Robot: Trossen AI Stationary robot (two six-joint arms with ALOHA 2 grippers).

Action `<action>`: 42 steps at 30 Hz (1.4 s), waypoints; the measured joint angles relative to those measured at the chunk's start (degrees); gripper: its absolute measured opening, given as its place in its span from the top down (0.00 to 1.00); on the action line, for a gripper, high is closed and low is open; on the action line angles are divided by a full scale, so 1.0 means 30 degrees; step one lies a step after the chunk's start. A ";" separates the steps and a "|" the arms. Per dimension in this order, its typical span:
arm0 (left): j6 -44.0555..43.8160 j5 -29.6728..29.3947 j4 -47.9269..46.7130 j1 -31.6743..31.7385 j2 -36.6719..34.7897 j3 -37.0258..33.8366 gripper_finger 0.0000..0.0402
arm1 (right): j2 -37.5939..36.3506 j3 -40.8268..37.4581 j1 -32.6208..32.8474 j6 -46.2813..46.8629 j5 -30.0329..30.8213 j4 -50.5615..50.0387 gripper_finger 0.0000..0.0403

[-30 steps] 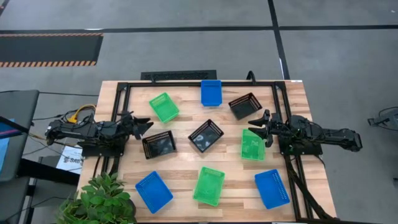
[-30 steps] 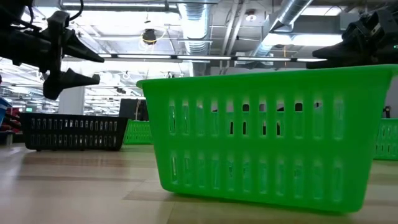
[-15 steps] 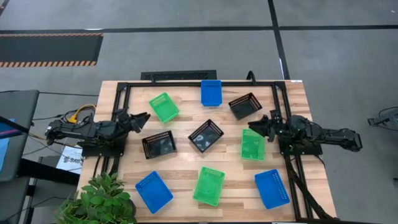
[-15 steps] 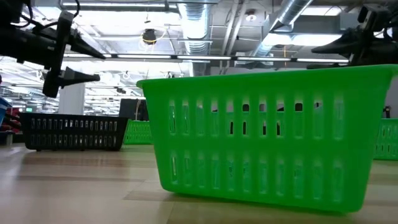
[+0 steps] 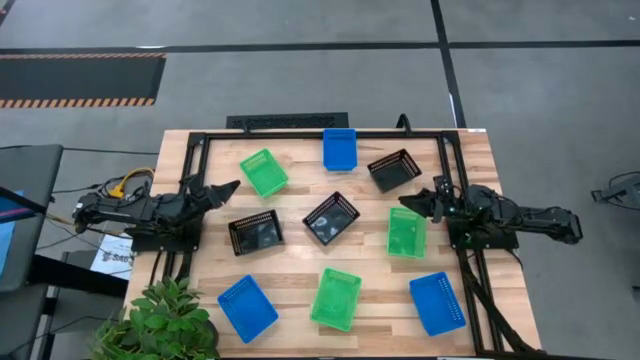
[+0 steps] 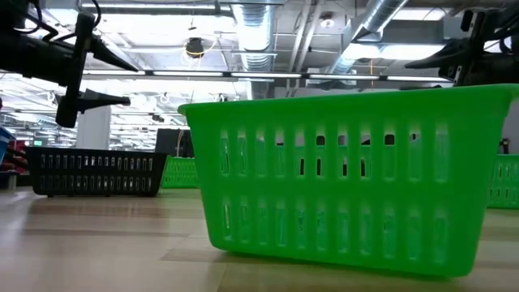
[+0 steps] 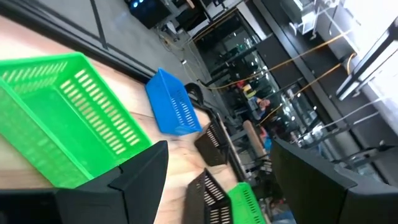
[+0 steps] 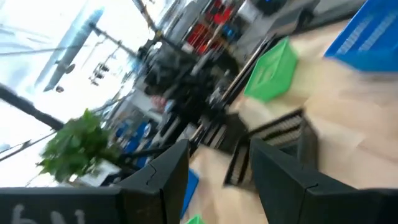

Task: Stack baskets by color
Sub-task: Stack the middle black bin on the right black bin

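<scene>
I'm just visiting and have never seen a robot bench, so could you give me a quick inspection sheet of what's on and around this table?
Surface: wooden table with a black frame.
Job's things: nine baskets, all lying apart, none stacked; three green, three blue, three black.
Clutter: leafy plant at the table's near left corner.
Grippers: left gripper open, empty, above the left edge; right gripper open, empty, by the right-hand green basket.
Cables: a bundle behind the left arm.
Surroundings: grey floor, striped tape.
</scene>
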 joint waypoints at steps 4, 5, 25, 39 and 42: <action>-0.0216 0.0001 0.0452 0.0000 0.0007 0.0001 0.33 | 0.0000 0.0001 0.0000 -0.0274 0.0356 0.0048 0.53; -0.0228 0.0000 0.0782 0.0000 0.0007 0.0002 0.33 | 0.0000 0.0001 0.0003 -0.0274 0.0312 0.0041 0.53; 0.2156 0.2018 0.9179 -0.0006 0.0000 0.0045 0.33 | -0.0016 0.1003 -0.0107 0.0122 0.3495 0.1817 0.52; 0.6941 0.2531 0.9599 0.0000 0.2004 0.4553 0.33 | 0.3927 0.6547 -0.1370 -0.2539 0.4269 -0.0094 0.47; 0.7052 0.2711 0.7309 0.0000 0.3400 0.6530 0.33 | 0.5959 0.8493 -0.1370 -0.3301 0.4264 -0.1809 0.47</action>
